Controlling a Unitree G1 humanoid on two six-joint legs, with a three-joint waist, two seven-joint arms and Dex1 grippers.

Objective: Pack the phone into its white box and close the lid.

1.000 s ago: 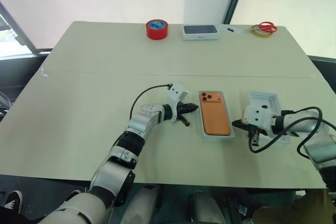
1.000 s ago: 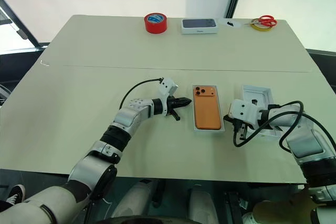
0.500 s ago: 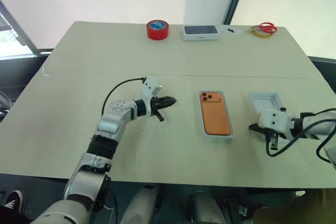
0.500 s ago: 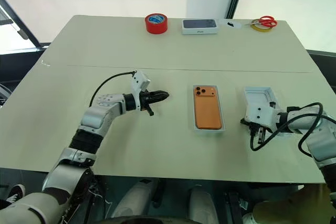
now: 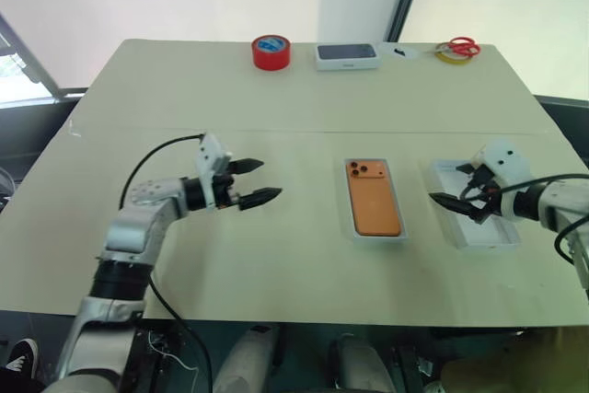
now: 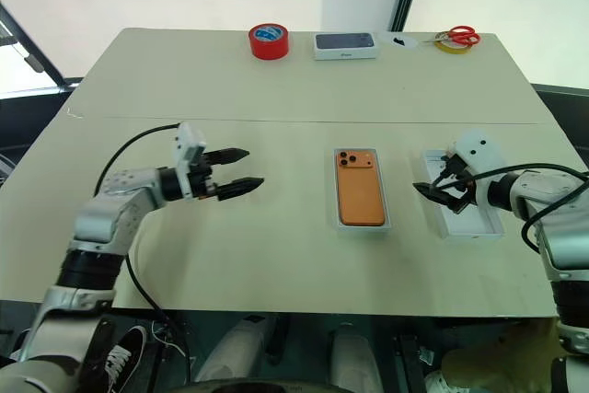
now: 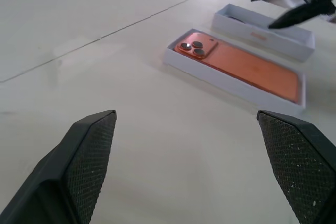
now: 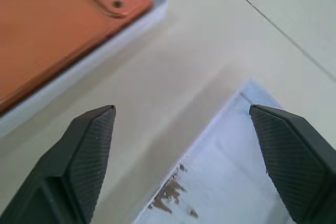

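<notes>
Both grippers moved apart from the phone (image 6: 359,194) and opened, empty: left gripper (image 6: 236,168), right gripper (image 6: 434,185) above the lid (image 6: 463,211). Gripping the lid's thin wall carelessly could tip it toward the table's right edge.

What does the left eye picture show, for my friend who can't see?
An orange phone lies in a white box mid-table. The right gripper, open, hovers over the lid; the left gripper hangs open.
</notes>
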